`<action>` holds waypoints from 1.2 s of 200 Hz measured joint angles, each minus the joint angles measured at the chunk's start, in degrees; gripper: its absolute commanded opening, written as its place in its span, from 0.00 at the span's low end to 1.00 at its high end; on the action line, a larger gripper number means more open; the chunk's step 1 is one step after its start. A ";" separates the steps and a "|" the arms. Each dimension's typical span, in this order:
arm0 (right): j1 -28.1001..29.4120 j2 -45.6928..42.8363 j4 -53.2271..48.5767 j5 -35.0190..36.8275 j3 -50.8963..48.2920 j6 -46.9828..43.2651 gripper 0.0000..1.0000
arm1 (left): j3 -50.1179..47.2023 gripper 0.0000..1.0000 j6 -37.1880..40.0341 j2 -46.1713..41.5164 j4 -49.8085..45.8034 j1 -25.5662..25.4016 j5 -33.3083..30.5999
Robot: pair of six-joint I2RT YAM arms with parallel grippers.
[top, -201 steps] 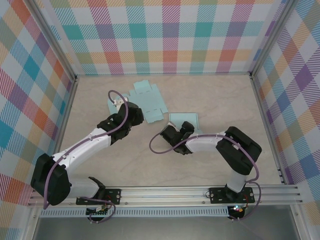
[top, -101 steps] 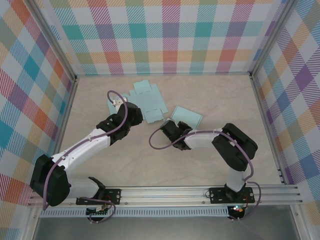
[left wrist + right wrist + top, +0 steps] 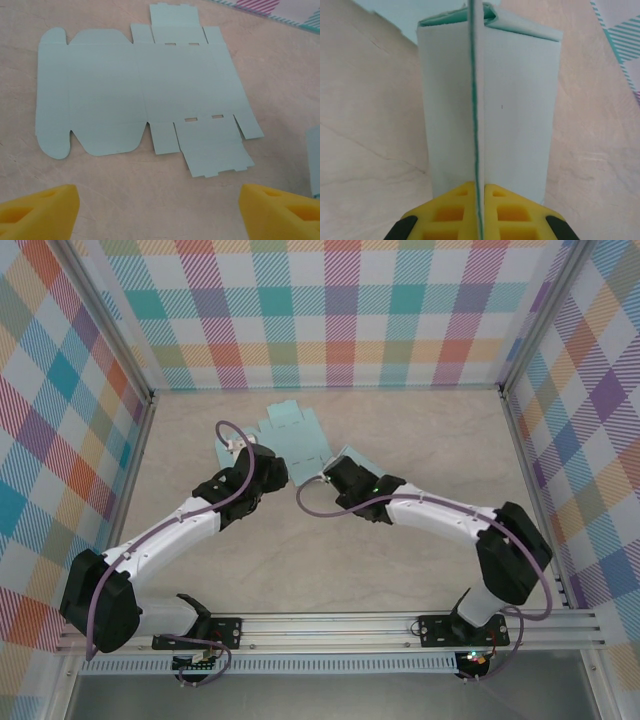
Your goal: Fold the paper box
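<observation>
Pinching a folded paper piece (image 3: 520, 100), your right end effector (image 3: 476, 212) has its yellow fingers (image 3: 445, 217) shut tight on one thin panel. You see that panel edge-on, a teal line running straight up from between the pads. A wider pale panel spreads behind it, and a fold shows at its far end. From above, the folded paper piece (image 3: 352, 457) sits toward the far edge of the surface (image 3: 440, 450), about midway along it. The right end effector (image 3: 340, 475) is clamped on its near side.

Just to its left lies the paper box blank (image 3: 290, 440), flat and unfolded, also close to the far edge. Whether the two papers touch, you can't tell from up here. Through the left wrist camera the paper box blank (image 3: 145, 95) is spread fully open: rounded flaps at one end, slotted tabs along both long sides, creases visible, nothing raised. The folded paper piece (image 3: 315, 160) peeks in at the right border of that view.

Your left end effector (image 3: 160, 215) hangs at the near side of the blank with its fingers (image 3: 42, 210) spread wide, gripping nothing. From above, the left end effector (image 3: 268, 468) overlaps the blank's near edge. Plaid walls (image 3: 340, 310) ring the surface.
</observation>
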 measured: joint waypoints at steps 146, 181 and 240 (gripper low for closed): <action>-18.14 1.33 -18.32 -50.45 7.56 5.86 0.00 | 1.03 0.81 7.39 -0.74 2.16 0.68 18.16; -21.03 4.90 -18.38 -58.25 7.98 5.84 0.00 | -0.72 0.74 11.17 2.51 11.63 4.26 27.45; -22.12 9.99 -21.09 -61.18 13.94 5.84 0.06 | -1.33 0.72 17.42 11.93 20.44 9.42 40.41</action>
